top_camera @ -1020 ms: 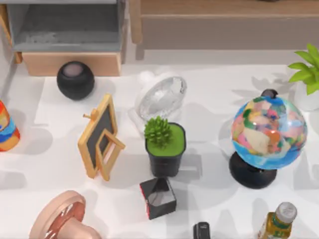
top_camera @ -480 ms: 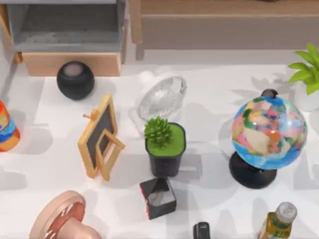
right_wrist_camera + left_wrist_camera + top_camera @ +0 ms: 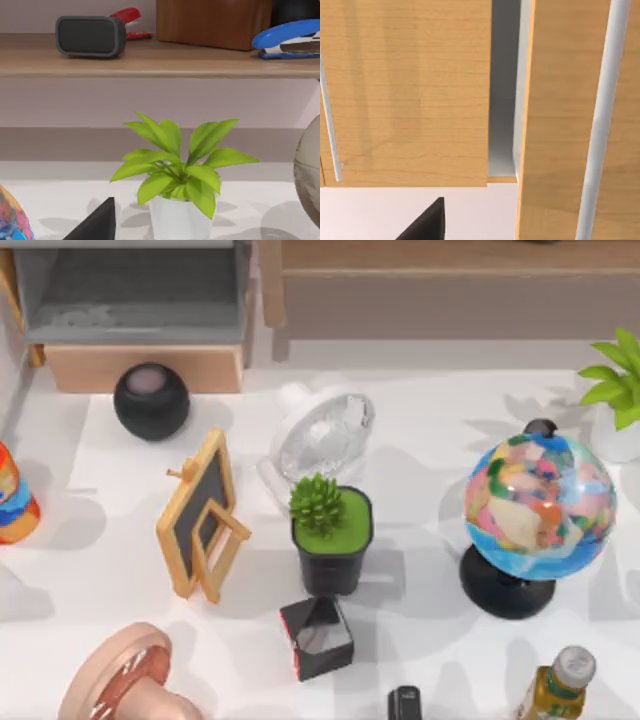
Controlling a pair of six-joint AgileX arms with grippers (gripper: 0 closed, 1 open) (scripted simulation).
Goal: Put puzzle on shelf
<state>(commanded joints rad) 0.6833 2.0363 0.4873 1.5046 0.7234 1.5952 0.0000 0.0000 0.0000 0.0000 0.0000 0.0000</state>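
Note:
The puzzle is out of view. The shelf (image 3: 450, 256) runs along the table's far side as a long light-brown board with a wooden upright (image 3: 270, 285) and a taupe panel (image 3: 460, 306) below it. Its board (image 3: 160, 64) also crosses the right wrist view, behind a leafy plant. A dark part of my right gripper (image 3: 97, 224) pokes in low in that view. A dark part of my left gripper (image 3: 426, 225) sits before light wooden panels in the left wrist view.
A black pot with a succulent (image 3: 332, 540) stands mid-table, a black cube with a red edge (image 3: 317, 638) just in front of it. Around them are a globe (image 3: 538, 508), a chalkboard easel (image 3: 203, 515), a black ball speaker (image 3: 151, 400) and a grey cubby (image 3: 130, 290). A blue stapler (image 3: 287, 40) lies on the shelf.
None of the objects has moved. Only the soft shadows near the table's left and right edges have shifted a little.

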